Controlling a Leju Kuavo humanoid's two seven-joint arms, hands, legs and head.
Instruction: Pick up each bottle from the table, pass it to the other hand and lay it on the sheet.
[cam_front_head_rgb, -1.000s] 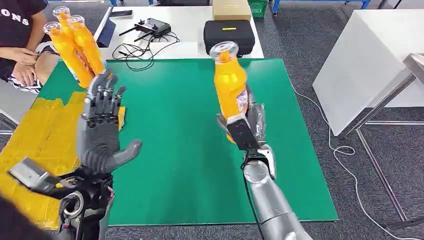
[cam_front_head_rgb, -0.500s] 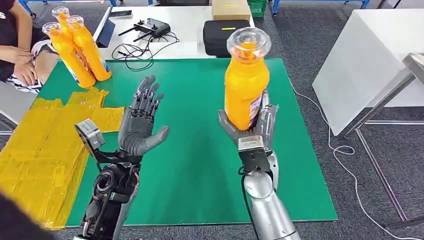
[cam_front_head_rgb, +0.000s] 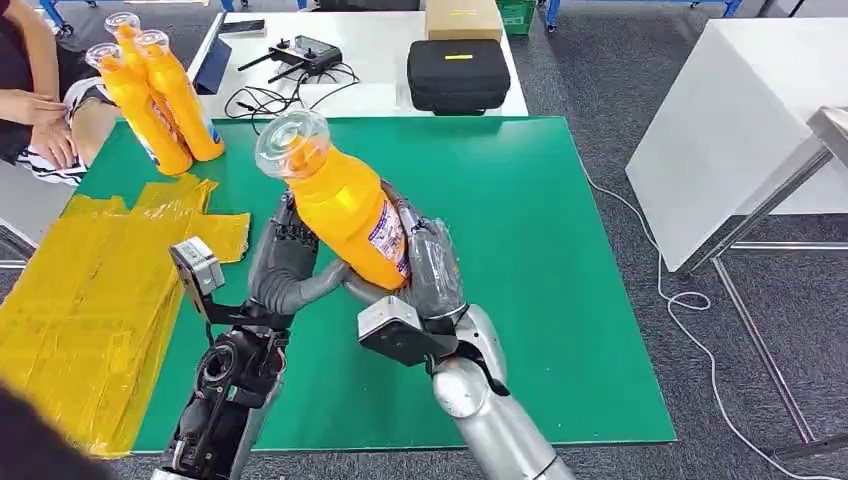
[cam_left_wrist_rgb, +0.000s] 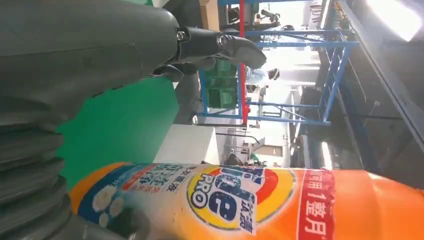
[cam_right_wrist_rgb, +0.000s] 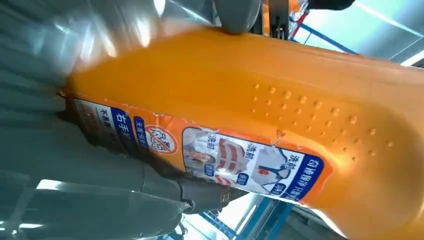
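While the right hand (cam_front_head_rgb: 425, 275) grips the orange plastic detergent bottle with the clear cap (cam_front_head_rgb: 345, 205) around its lower body, you are at the handover step: the bottle is held above the green table mat (cam_front_head_rgb: 520, 190), tilted with its cap leaning toward the robot's left, and its side lies against the left hand (cam_front_head_rgb: 283, 262). In the head view the left hand's fingers are behind the bottle and its thumb reaches under it; from the left wrist view the fingers look apart from the label, so I judge that hand open and not yet taking the weight, though the contact is hard to read.

Your next move calls for the left hand to wrap the bottle firmly before the right hand lets go. A smooth, rounded bottle may slip if release comes early.

After that, the bottle goes to the yellow crinkled plastic sheet (cam_front_head_rgb: 90, 300), which lies at the mat's left edge and hangs over it. Open room there is good in the near part. Farther back, three orange bottles standing together (cam_front_head_rgb: 155, 95) sit near the sheet's far corner, and a person's arm (cam_front_head_rgb: 45, 110) rests just beyond them, so keep the swing low and short of both.
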